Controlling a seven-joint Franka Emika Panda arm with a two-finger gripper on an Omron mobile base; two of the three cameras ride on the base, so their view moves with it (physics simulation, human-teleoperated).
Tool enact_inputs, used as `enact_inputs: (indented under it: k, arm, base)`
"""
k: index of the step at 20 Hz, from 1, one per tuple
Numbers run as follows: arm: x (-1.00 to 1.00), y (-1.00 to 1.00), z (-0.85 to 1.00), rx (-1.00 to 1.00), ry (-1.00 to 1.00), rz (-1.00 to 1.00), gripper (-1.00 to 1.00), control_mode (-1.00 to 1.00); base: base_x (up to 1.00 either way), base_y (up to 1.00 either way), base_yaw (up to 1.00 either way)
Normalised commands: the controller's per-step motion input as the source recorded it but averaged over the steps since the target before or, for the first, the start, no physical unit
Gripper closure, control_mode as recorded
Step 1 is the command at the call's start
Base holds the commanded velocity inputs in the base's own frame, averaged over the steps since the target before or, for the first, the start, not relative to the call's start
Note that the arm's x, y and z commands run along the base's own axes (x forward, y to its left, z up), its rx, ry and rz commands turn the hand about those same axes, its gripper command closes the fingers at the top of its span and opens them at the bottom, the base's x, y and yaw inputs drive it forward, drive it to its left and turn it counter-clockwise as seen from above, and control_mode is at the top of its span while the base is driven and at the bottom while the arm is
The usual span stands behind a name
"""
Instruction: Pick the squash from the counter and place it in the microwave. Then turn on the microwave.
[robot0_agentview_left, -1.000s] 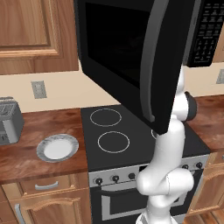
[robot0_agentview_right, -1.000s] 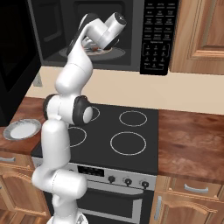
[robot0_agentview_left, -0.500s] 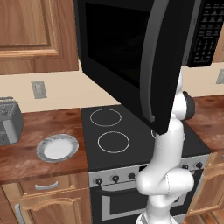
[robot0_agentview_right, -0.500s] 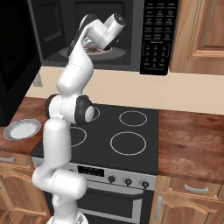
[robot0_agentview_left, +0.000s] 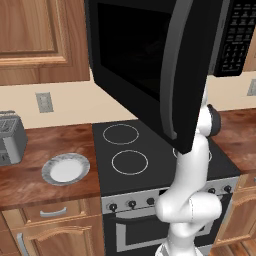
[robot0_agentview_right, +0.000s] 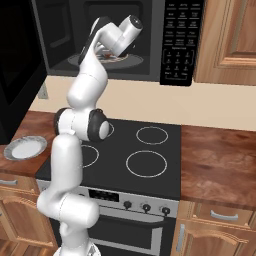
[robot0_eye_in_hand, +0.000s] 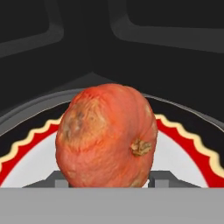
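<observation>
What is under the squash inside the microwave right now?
The squash sits over a white turntable plate with a red scalloped border in the microwave. The contact beneath is hidden.

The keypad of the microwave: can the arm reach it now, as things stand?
Probably yes. The keypad faces outward beside the open cavity where the gripper works, and the swung-out door hangs on the other side.

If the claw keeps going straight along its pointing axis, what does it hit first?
The roundish orange-red squash sits directly between the claw fingertips already. Past it, probably the red-rimmed white turntable plate, then the black microwave's dark back wall; depth unclear.
</observation>
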Motion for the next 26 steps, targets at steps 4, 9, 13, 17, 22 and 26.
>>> enact_inputs:
  k: [4,9,13,17,22,26]
  arm:
    - [0.01,0.00,-0.09,-0.01,0.00,0.00,1.00,-1.00]
    - [0.01,0.00,-0.07,0.00,0.01,0.00,1.00,-1.00]
    - [0.01,0.00,-0.05,-0.01,0.03,0.00,-1.00,-1.00]
    - [0.00,0.00,-0.02,-0.01,0.03,0.00,-1.00,-1.00]
    - [0.00,0.00,0.00,-0.01,0.03,0.00,-1.00,-1.00]
    - [0.00,0.00,0.00,-0.01,0.04,0.00,-1.00,-1.00]
  base:
    - [0.00,0.00,0.00]
    - [0.00,0.00,0.00]
    - [0.00,0.00,0.00]
    - [0.00,0.00,0.00]
    - [0.00,0.00,0.00]
    - [0.00,0.00,0.00]
